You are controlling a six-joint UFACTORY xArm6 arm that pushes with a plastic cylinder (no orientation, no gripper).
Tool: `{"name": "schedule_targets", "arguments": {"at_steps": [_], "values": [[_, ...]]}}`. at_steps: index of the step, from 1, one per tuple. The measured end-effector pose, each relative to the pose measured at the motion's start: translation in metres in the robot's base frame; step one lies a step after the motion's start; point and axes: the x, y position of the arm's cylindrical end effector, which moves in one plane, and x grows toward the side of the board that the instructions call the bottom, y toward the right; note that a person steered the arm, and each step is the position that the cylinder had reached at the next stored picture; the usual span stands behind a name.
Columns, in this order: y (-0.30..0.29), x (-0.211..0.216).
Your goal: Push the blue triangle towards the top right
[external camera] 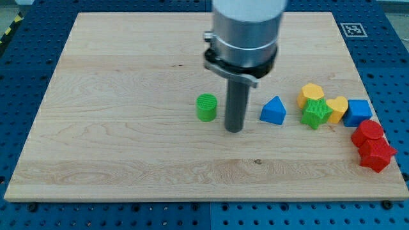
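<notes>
You are looking at a pale wooden surface [128,147] lying on a blue pegboard. The arm is carrying no tool, only a dark rod, so there is nothing to spread or pinch. My tip [234,130] is resting between the green cylinder [206,107] on the view's left and the blue triangle [273,111] on the view's right, apart from both. Further right, a yellow block [311,93], green star [316,114], yellow heart [337,107], blue cube [358,112] and two red blocks [372,145] are clustering.
</notes>
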Motion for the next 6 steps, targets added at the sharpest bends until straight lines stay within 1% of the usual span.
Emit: {"name": "schedule_targets", "arguments": {"at_steps": [1, 3, 4, 5, 6], "values": [[0.039, -0.006], [0.052, -0.008], [0.073, -0.023], [0.066, -0.076], [0.044, -0.122]]}}
